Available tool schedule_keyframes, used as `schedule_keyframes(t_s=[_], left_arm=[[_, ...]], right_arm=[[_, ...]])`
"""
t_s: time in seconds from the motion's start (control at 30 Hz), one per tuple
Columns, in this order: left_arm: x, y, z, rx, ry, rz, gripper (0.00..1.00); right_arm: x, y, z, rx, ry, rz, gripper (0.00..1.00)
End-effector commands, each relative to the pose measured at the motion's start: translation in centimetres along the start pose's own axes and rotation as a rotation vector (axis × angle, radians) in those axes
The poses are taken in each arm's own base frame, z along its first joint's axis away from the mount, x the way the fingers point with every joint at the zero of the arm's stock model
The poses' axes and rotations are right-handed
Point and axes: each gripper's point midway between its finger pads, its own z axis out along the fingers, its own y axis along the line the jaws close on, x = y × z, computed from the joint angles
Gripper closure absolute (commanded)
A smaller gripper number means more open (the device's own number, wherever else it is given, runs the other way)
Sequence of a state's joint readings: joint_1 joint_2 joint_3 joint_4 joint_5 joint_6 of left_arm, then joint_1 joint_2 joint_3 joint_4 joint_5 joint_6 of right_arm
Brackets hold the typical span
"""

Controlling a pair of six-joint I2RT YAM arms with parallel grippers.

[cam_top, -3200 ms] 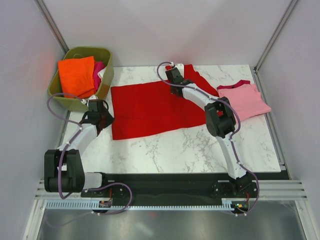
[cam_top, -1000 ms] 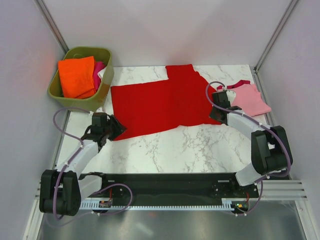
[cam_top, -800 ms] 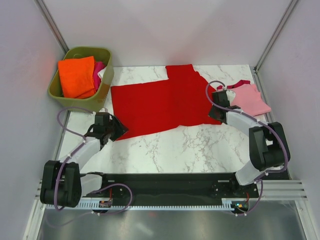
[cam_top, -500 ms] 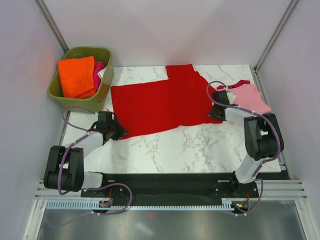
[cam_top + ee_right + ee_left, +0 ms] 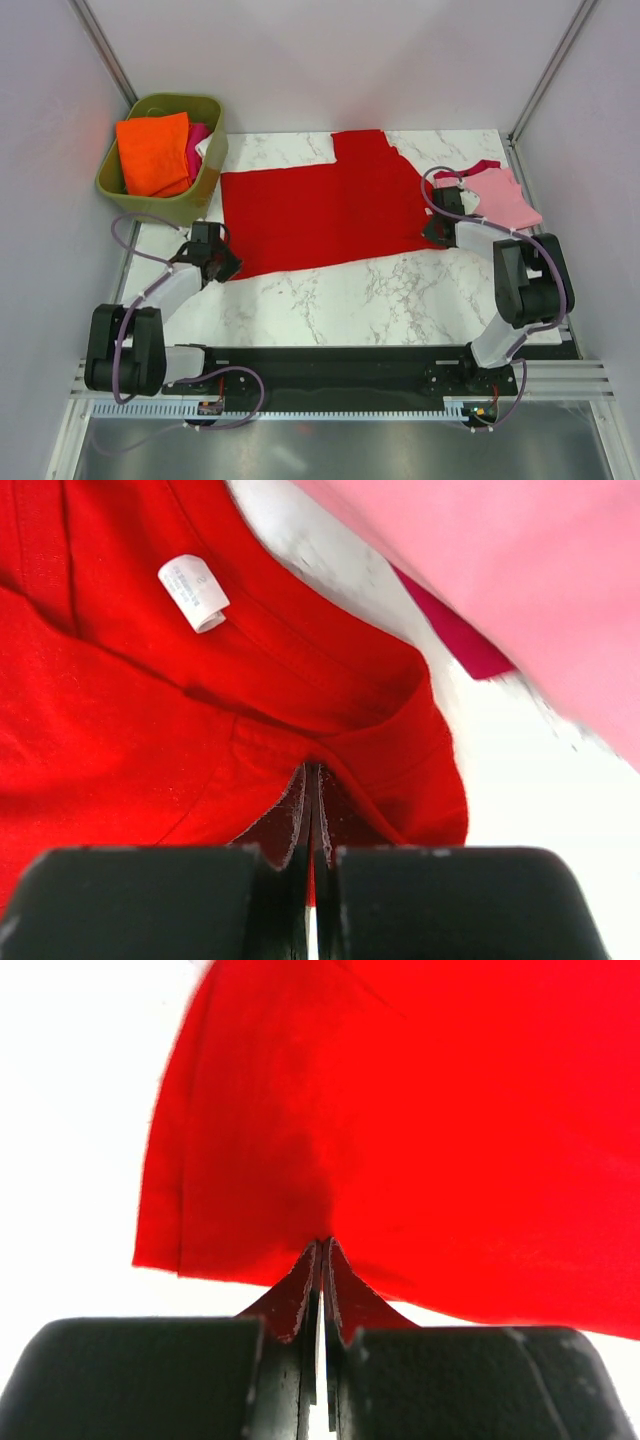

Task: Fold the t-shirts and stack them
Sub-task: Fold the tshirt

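Cloth covers the middle of the table (image 5: 400, 300): the red shirt (image 5: 320, 215) lies spread flat, with the left gripper (image 5: 225, 265) pinched tight on its near-left corner and the right gripper (image 5: 432, 232) clamped on its right edge. The pink shirt (image 5: 498, 197) lies just beside that gripper, and a green tub (image 5: 205, 180) of folded cloth stands at the far left.

The left arm (image 5: 165, 290) and right arm (image 5: 480, 238) have white links and black joints; purple cables (image 5: 125, 225) loop alongside.

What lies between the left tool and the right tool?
The red t-shirt, spread flat; the left tool and the right tool each pinch its near edge at one end. The top external view shows this.
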State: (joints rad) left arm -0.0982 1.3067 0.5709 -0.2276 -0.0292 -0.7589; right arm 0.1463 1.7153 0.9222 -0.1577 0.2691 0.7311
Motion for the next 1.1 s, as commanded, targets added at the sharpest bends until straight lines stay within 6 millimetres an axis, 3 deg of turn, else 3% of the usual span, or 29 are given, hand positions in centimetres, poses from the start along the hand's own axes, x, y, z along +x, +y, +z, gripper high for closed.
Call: schedule_keyframes(t_s=[0.0, 0.1, 0.23, 0.3, 0.33, 0.37, 0.5, 0.67, 0.77, 0.87, 1.07], left_arm=[[-1.5, 1.9, -1.2, -0.072, -0.075, -0.042, 0.95], [-1.7, 2.2, -2.0, -0.073, -0.094, -0.033, 0.95], [-2.3, 2.3, -2.8, -0.071, -0.127, -0.007, 0.94], [-2.6, 2.4, -3.2, -0.074, -0.143, -0.006, 0.94], [-2.6, 2.4, -3.3, -0.07, -0.146, -0.003, 0.94], [-2.6, 2.3, -3.3, -0.067, -0.145, -0.002, 0.94], [-2.5, 2.1, -3.4, -0.056, -0.14, 0.009, 0.93], [-2.5, 2.2, -3.2, -0.059, -0.138, 0.009, 0.93], [-2.4, 2.2, -3.2, -0.059, -0.135, 0.009, 0.93], [-2.0, 2.5, -3.1, -0.065, -0.128, 0.008, 0.92], [-1.9, 2.8, -3.0, -0.071, -0.13, 0.008, 0.92]], right_arm=[[2.7, -5.0, -1.1, 0.149, 0.06, -0.031, 1.0], [3.7, -6.2, -2.2, 0.15, 0.066, -0.031, 1.0], [3.0, -6.0, -4.9, 0.075, 0.017, -0.026, 1.0], [2.4, -6.1, -6.1, 0.049, -0.011, -0.028, 0.91], [2.2, -5.9, -6.5, 0.033, -0.02, -0.037, 0.81], [2.1, -5.8, -6.9, 0.019, -0.025, -0.042, 0.79], [2.2, -4.4, -8.7, -0.088, -0.014, -0.051, 0.8], [4.0, -2.8, -9.9, -0.183, 0.052, -0.095, 0.81], [5.5, -2.5, -9.7, -0.196, 0.104, -0.122, 0.8], [7.2, -3.5, -8.2, -0.146, 0.165, -0.129, 0.82], [7.9, -5.5, -6.3, -0.025, 0.175, -0.108, 0.85]])
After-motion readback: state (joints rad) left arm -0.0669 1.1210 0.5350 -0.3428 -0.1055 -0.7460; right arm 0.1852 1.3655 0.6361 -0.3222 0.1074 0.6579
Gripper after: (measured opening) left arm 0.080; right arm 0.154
